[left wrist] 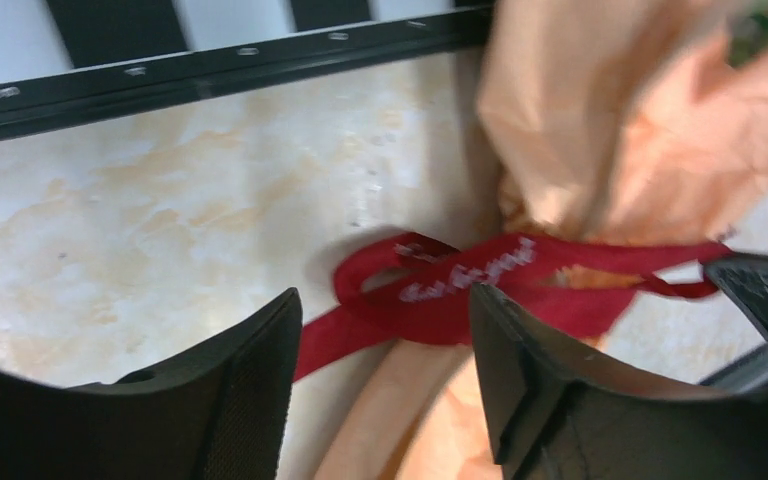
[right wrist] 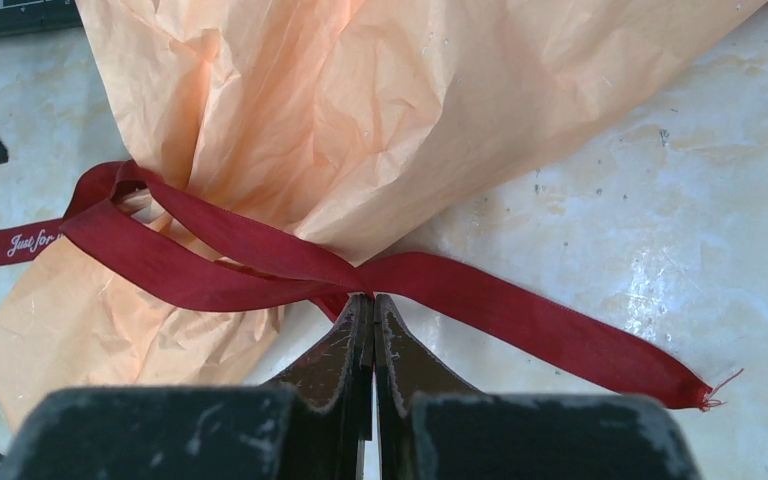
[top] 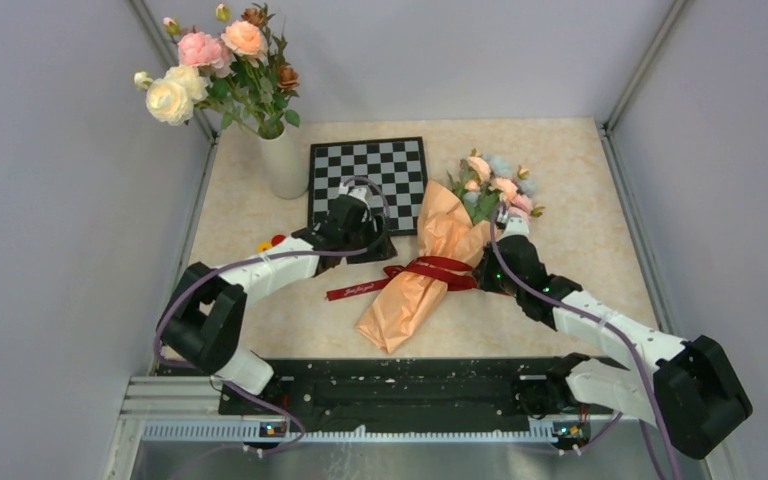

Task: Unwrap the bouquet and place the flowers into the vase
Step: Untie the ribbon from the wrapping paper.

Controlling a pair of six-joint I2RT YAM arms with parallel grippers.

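Lying slantwise on the table (top: 580,200), just in front of the chessboard (top: 368,172) and to its right, the bouquet (top: 415,300) has its narrow paper tail pointing toward the arms. Its flowers (top: 498,185), small pale blue and pink-peach blooms, stick out of the wide end level with the chessboard's right edge. A dark red ribbon (top: 438,268) is looped around the middle of the peach paper. One lettered end of it trails out flat toward the left, in front of the chessboard.

The left gripper (left wrist: 385,300) hangs over the chessboard's near edge with its fingers spread apart. The ribbon's loop lies on the table between and beyond them, gripped by neither.

The right gripper (right wrist: 370,298) sits on the far side of the bouquet from the chessboard. Its two fingers are pressed tight together, with the tips pinching the lower edge of the ribbon where the strands cross. A loose ribbon end runs off to its right across the table.

The white vase (top: 282,160) stands upright just left of the chessboard. It is well apart from the bouquet and holds large cream, pink and peach roses (top: 210,65).
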